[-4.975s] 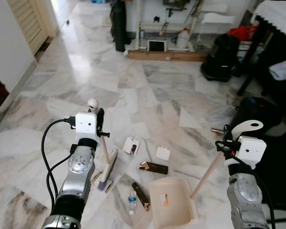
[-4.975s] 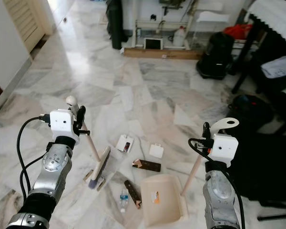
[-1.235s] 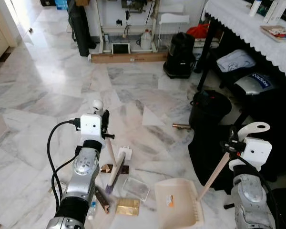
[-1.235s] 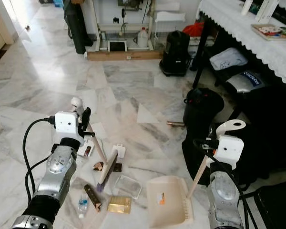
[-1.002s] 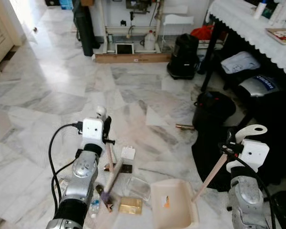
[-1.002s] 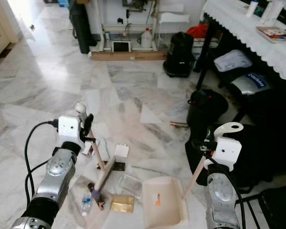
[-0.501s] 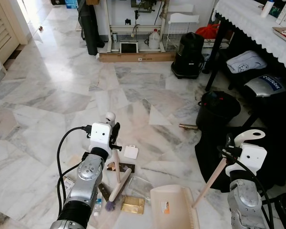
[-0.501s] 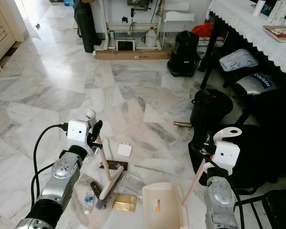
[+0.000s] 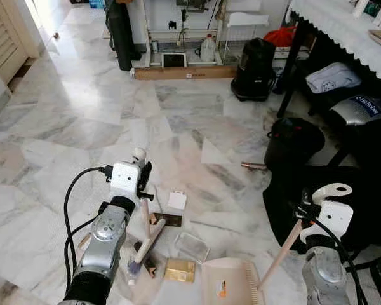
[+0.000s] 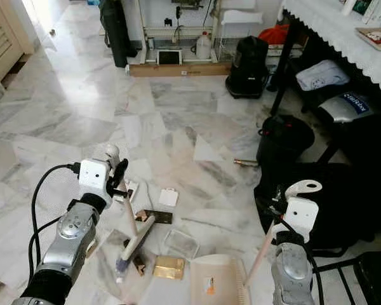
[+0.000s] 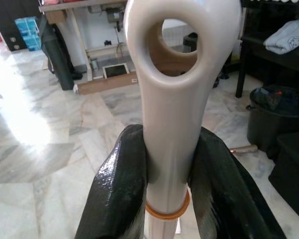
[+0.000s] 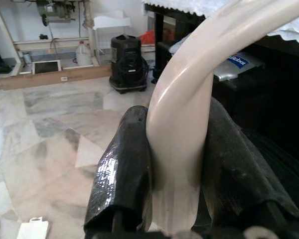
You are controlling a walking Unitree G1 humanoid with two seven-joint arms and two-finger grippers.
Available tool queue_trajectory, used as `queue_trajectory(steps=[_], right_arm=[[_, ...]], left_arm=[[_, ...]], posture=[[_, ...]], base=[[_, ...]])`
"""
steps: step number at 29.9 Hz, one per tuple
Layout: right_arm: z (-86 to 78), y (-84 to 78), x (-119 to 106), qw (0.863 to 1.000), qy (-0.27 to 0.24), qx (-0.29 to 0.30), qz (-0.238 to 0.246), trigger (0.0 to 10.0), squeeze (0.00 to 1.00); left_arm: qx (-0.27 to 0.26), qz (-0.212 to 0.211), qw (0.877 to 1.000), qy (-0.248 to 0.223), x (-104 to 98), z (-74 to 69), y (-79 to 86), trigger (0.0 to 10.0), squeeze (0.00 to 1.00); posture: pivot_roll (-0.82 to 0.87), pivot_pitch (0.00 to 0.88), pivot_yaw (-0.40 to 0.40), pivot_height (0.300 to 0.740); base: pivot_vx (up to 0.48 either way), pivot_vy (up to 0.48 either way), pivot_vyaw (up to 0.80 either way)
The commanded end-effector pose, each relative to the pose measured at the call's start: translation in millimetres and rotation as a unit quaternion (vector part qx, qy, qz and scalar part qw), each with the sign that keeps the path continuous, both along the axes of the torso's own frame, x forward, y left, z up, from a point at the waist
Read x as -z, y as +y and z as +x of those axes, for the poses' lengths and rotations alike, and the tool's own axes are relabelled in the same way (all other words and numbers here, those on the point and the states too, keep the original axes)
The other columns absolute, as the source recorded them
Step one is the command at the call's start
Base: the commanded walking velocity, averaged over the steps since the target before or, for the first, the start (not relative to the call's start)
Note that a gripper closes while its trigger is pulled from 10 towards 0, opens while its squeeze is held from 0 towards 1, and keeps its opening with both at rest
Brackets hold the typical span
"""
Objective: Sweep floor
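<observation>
Sweep, early stage. My left gripper (image 11: 164,164) clamps the broom (image 9: 146,236) handle; right gripper (image 12: 177,164) clamps the dustpan (image 9: 228,286) handle. Near floor: gold packet (image 9: 180,270), clear tray (image 9: 192,246), white card (image 9: 177,201), all unswept; pan looks empty.

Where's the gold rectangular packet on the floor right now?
In the left eye view, the flat gold packet lies low centre on the marble floor, between the brush head and the beige dustpan.
</observation>
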State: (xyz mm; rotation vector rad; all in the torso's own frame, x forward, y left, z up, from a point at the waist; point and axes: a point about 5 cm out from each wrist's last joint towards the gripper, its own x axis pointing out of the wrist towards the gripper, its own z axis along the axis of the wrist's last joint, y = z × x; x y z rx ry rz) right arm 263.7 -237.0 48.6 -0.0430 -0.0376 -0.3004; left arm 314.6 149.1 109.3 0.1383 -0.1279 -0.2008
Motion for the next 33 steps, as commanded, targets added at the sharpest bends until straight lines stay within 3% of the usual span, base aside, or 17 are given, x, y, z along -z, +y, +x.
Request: queue_trajectory(steps=[1,13,33], right_arm=[[-3.6,-5.1,2,1.000,0.001,0.010,-0.006,10.0,0.00],[-9.6,-9.6,11,0.999,0.023,0.026,-0.010,10.0,0.00],[1.7,-7.3,15,0.999,0.035,0.024,-0.018,10.0,0.00]], left_arm=[[0.009,0.004,1.000,-0.012,-7,-0.9,-2.8,10.0,0.00],[0.025,0.002,1.000,-0.002,-10,-0.5,-6.9,10.0,0.00],[0.079,0.009,0.996,0.039,-9,0.5,-18.5,10.0,0.00]], posture=[[0.08,0.130,-0.002,0.740],[0.09,0.145,0.001,0.740],[0.11,0.159,0.009,0.740]], base=[[0.000,0.000,0.00],[0.000,0.000,0.00],[0.000,0.000,0.00]])
